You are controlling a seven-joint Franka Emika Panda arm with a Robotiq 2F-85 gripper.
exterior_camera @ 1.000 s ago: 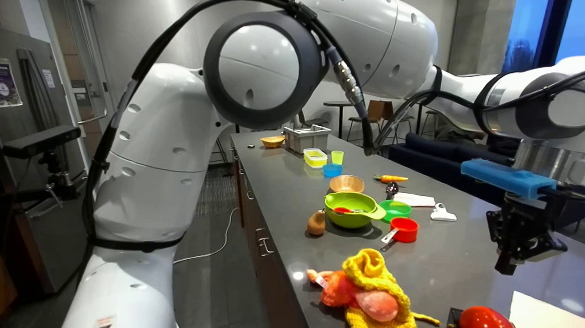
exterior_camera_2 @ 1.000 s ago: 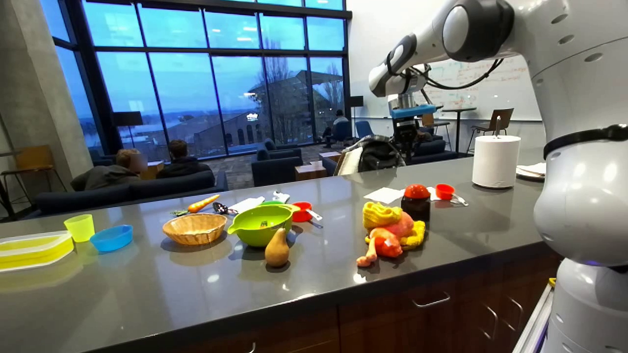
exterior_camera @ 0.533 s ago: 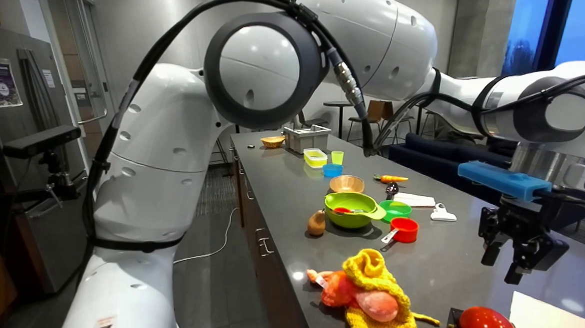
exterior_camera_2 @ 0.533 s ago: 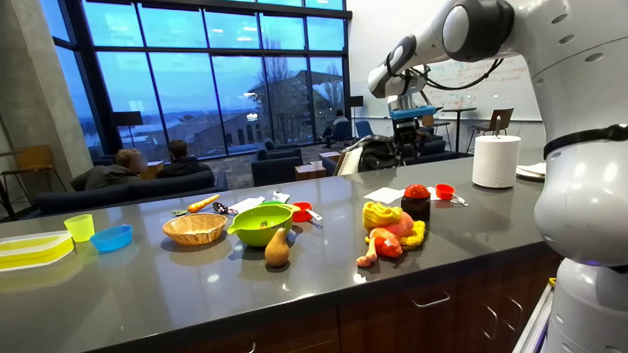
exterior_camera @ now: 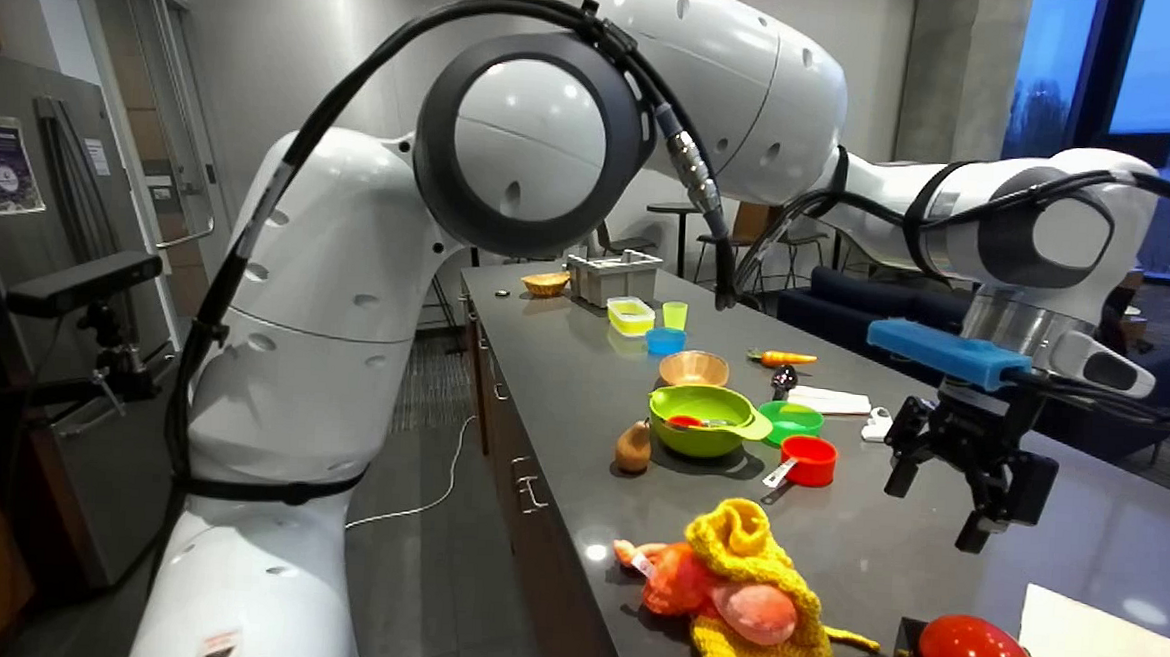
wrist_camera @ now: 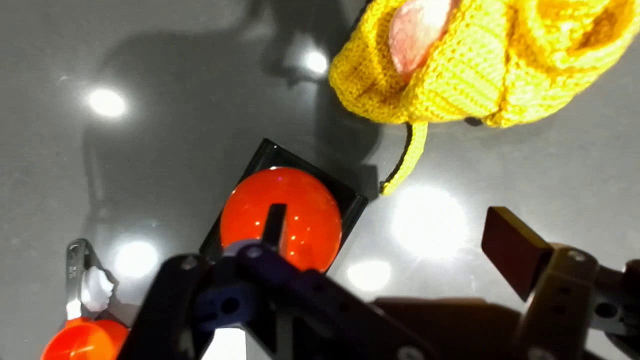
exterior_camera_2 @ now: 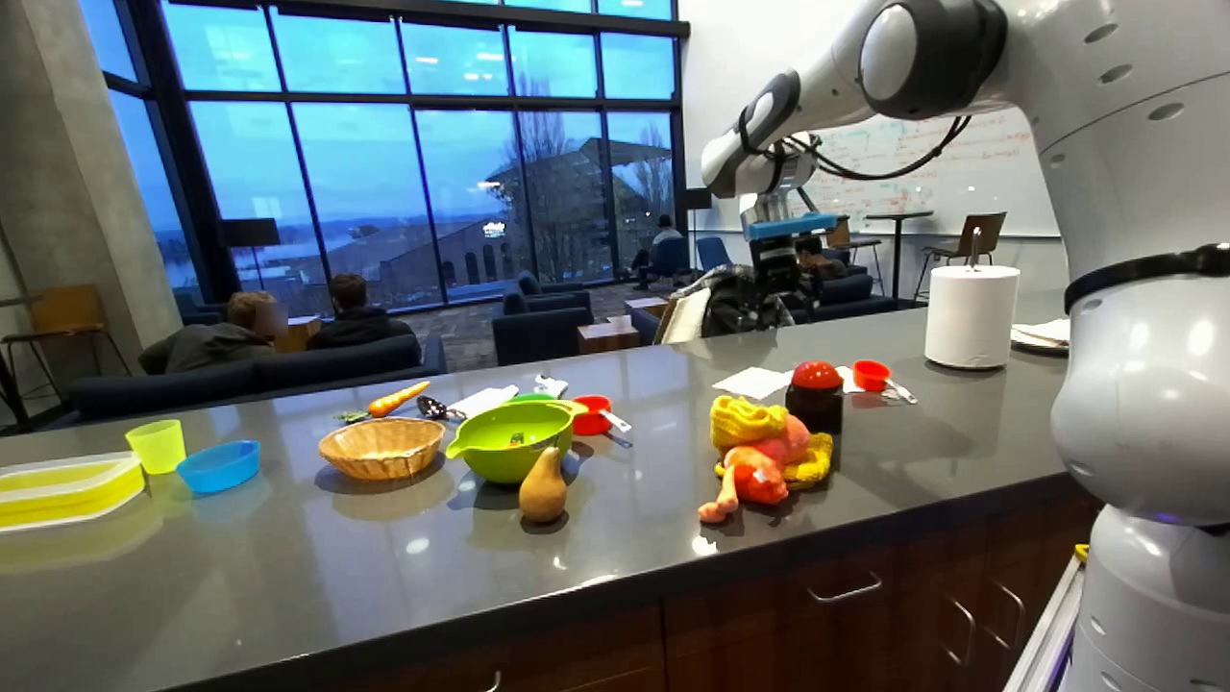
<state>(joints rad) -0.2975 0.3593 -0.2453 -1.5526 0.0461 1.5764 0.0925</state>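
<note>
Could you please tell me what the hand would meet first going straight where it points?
Probably the glossy red dome button, seen behind one black finger in the wrist view; otherwise, the shiny grey countertop. Depth is unclear.

Below the tool (exterior_camera: 937, 509): glossy dark-grey counter (exterior_camera_2: 317, 596) with bright reflections (wrist_camera: 430, 220), fronted by brown cabinets (exterior_camera_2: 759, 625). Beyond the tool in both exterior views: dark sofas (exterior_camera_2: 125, 396). Farther behind the tool, in an exterior view: tall dark-framed windows (exterior_camera_2: 365, 183), blue with outdoor light; concrete column (exterior_camera_2: 58, 192); whiteboard (exterior_camera_2: 1009, 168) on a white wall (exterior_camera_2: 740, 58). Well apart from the tool, past the counter: steel refrigerator (exterior_camera: 111, 209) and dark tiled floor (exterior_camera: 410, 610).
</note>
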